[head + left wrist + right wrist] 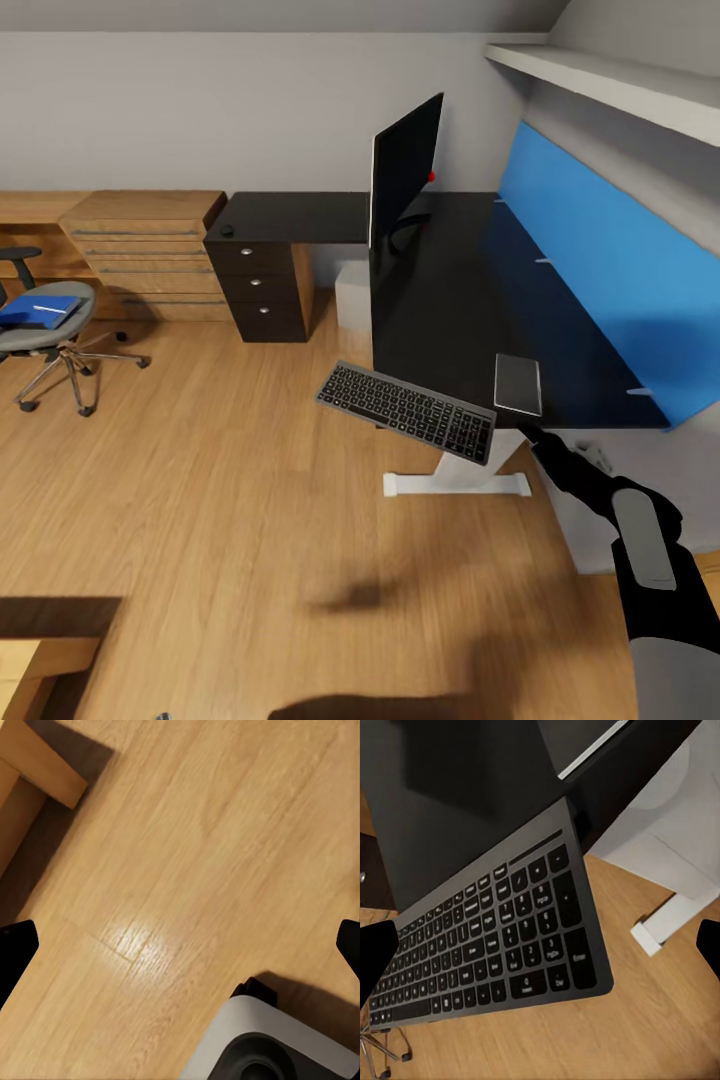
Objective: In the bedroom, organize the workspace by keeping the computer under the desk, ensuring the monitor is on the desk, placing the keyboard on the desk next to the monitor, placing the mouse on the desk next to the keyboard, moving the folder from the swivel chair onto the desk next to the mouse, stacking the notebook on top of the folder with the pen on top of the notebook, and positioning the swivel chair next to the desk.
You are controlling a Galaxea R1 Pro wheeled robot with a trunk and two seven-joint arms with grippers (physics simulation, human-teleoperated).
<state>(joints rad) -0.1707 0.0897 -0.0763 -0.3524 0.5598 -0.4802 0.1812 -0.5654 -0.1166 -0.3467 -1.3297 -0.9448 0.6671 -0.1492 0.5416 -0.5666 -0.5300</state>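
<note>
The dark keyboard [405,410] [495,937] hangs tilted in the air at the near left corner of the black desk [440,300], keys up. My right gripper [527,432] [542,952] is just off its right end, fingers [376,960] wide apart, touching nothing that I can see. The monitor [405,170] stands on the desk. A grey flat slab [518,383] lies by the desk's front edge. The blue folder [38,312] lies on the swivel chair [72,338], far left. My left gripper [180,945] is open over bare floor.
A black drawer cabinet [262,285] carries a small dark object [228,231]; a pale box [352,292] sits between it and the desk. A wooden dresser [150,255] stands behind the chair, a blue panel [610,260] along the desk's right side. Wooden furniture [40,650] [45,765] is near my base [270,1042].
</note>
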